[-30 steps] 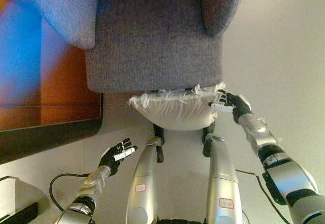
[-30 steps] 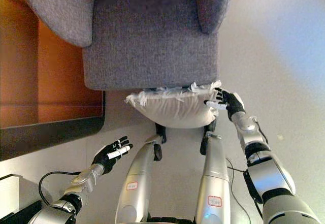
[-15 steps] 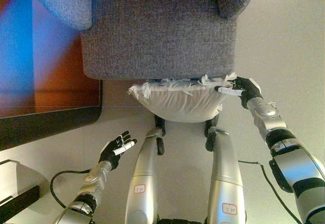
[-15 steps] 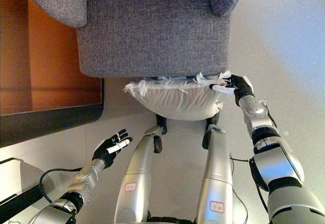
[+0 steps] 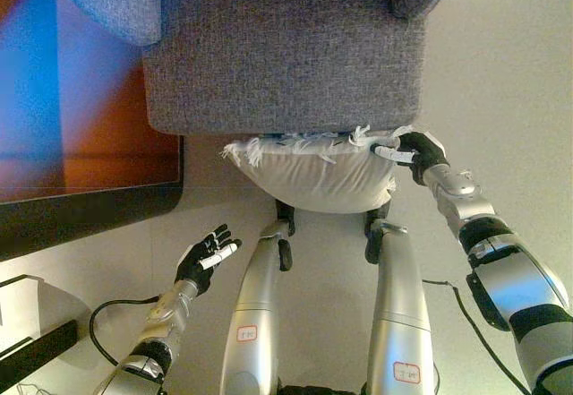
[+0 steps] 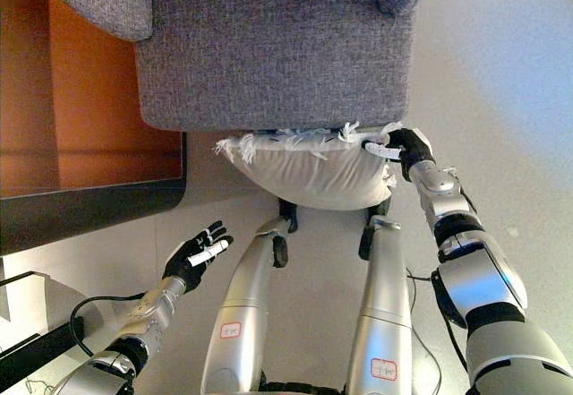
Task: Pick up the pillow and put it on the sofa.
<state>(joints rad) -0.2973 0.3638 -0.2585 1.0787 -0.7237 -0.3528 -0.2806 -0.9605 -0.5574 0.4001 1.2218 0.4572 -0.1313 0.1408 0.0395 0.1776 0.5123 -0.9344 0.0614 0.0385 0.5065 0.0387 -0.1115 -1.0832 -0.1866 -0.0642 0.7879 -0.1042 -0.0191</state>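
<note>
Your right robot hand (image 5: pixel 414 152) is pinching the fringed right corner of the white pillow (image 5: pixel 313 176), fingers curled on the cloth. The pillow lies on the floor (image 5: pixel 501 81), pressed against the front of the grey sofa (image 5: pixel 282 50). Your left robot hand (image 5: pixel 204 257) hangs open, fingers spread, well apart from the pillow, below the dark-framed orange panel (image 5: pixel 89 189).

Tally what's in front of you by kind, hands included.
Pillow: 1
Sofa: 1
Dark-framed low table: 1
Robot hands: 2, the right hand at the pillow's fringed corner, the left hand open above the floor
Total: 5
</note>
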